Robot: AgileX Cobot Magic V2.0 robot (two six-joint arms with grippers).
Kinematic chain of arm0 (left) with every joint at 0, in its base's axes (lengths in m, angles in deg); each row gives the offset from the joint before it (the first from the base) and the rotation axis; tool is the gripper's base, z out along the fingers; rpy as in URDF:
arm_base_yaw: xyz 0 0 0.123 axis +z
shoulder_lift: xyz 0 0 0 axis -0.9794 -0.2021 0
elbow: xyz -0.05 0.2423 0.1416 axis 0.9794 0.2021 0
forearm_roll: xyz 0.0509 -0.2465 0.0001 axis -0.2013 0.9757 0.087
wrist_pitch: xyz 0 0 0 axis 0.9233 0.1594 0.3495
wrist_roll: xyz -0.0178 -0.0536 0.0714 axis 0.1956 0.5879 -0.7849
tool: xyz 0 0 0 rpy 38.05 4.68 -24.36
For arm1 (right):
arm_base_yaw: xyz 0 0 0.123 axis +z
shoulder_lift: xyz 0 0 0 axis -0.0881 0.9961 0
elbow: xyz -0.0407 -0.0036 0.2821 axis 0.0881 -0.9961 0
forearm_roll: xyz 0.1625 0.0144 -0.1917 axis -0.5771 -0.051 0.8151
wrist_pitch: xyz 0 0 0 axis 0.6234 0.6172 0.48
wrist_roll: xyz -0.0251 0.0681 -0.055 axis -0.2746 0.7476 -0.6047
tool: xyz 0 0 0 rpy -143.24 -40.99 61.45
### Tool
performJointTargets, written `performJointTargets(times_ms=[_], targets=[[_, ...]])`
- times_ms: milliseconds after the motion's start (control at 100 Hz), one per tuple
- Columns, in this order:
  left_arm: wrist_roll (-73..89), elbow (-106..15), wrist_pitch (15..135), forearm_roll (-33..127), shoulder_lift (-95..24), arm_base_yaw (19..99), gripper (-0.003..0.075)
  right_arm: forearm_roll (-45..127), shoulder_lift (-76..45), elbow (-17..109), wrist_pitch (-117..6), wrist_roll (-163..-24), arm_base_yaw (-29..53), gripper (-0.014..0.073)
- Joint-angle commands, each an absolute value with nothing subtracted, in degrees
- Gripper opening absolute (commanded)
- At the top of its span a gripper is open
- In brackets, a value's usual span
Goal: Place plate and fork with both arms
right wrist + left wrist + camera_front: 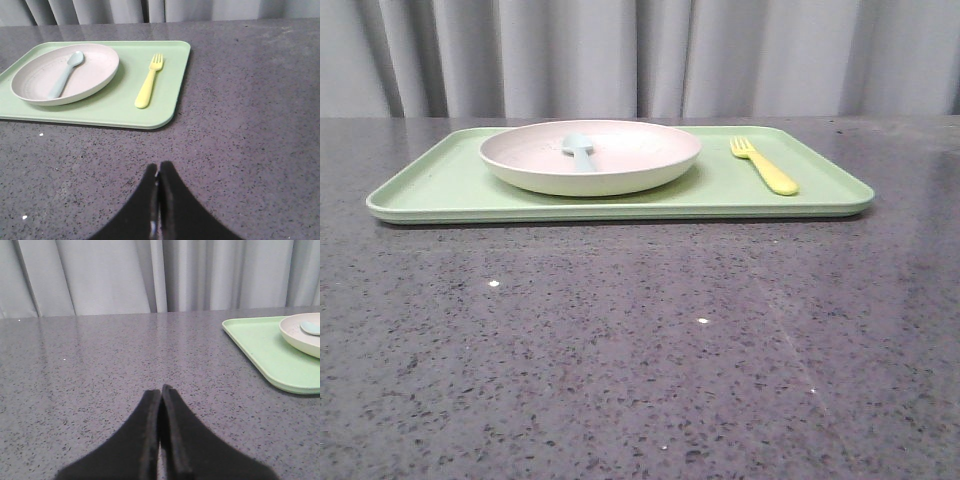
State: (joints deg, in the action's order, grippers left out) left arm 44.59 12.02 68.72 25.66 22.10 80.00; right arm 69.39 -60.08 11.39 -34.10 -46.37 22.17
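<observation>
The pinkish-cream plate (620, 165) sits on the left half of a light-green tray (450, 185). The yellow fork (766, 166) lies on the tray's right half, tines pointing away. Both also show in the right wrist view: the plate (95, 65) and the fork (148, 84). The plate's edge shows in the left wrist view (295, 335). My left gripper (161, 389) is shut and empty over bare table left of the tray. My right gripper (159, 166) is shut and empty over the table in front of the tray. Neither gripper shows in the front view.
A pale blue spoon (580, 150) lies inside the plate, also seen in the right wrist view (65, 75). The tray (115, 107) rests on a dark speckled tabletop (640, 350). A grey curtain (640, 55) hangs behind the table's far edge.
</observation>
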Motion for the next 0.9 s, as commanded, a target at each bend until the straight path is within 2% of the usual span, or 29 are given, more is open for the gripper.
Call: performJointTargets(times_ms=[0, 220, 480, 600, 890], targets=[[45.1, 12.8, 64.4, 26.1, 24.0, 79.8, -0.002, 70.6, -59.6, 12.8, -38.3, -46.4, 22.1, -0.0067], [45.1, 12.8, 64.4, 26.1, 24.0, 79.8, -0.002, 70.6, -59.6, 11.8, -40.9, -46.6, 20.0, -0.0067], [45.1, 12.8, 64.4, 26.1, 24.0, 79.8, -0.002, 64.9, -59.6, 2.9, -65.4, -59.0, 10.7, -0.0067], [45.1, 12.8, 64.4, 26.1, 24.0, 79.8, -0.002, 60.8, -60.1, -1.6, -72.7, -62.2, 7.3, -0.0067], [45.1, 12.8, 64.4, 26.1, 24.0, 79.8, -0.002, 58.8, -66.8, -11.0, -75.4, -62.2, 0.7, -0.0067]])
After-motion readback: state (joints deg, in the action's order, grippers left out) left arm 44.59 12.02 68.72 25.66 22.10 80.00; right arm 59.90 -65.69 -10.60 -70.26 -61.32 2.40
